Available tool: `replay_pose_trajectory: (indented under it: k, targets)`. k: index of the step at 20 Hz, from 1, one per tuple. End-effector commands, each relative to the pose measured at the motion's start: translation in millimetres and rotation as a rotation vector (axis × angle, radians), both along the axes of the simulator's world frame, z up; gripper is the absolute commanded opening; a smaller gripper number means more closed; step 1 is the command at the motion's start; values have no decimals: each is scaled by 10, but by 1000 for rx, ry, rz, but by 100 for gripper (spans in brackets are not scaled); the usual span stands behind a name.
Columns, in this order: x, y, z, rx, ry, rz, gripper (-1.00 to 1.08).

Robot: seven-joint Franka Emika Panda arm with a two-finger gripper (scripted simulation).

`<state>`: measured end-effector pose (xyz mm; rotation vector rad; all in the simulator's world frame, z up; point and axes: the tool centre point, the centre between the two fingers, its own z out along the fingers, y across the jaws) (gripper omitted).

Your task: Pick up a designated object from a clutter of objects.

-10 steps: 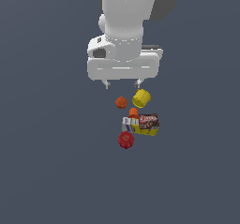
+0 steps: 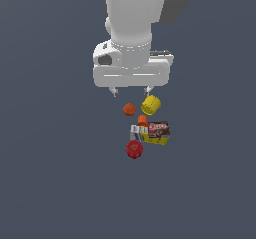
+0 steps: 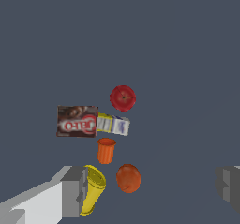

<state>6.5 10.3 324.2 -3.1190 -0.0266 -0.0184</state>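
While the gripper [image 2: 131,91] hangs empty with jaws wide apart above the clutter, the yellow carton [image 3: 113,124] lies mid-table (white end showing), touching the brown-red box [image 3: 77,121].

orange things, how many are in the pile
2. An orange ball lies beside the yellow cup, between the open gripper's fingers. A small orange cup stands near the yellow carton. Nothing orange looks hidden.
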Motion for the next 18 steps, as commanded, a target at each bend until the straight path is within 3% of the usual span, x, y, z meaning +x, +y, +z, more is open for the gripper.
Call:
replay_pose_trajectory:
  k: [1, 10, 18]
  targets:
    - [2, 1, -1, 4, 3, -10, 100]
    - [20, 26, -75, -2, 2, 43, 100]
    - [67, 105, -296, -14, 1, 193, 100]
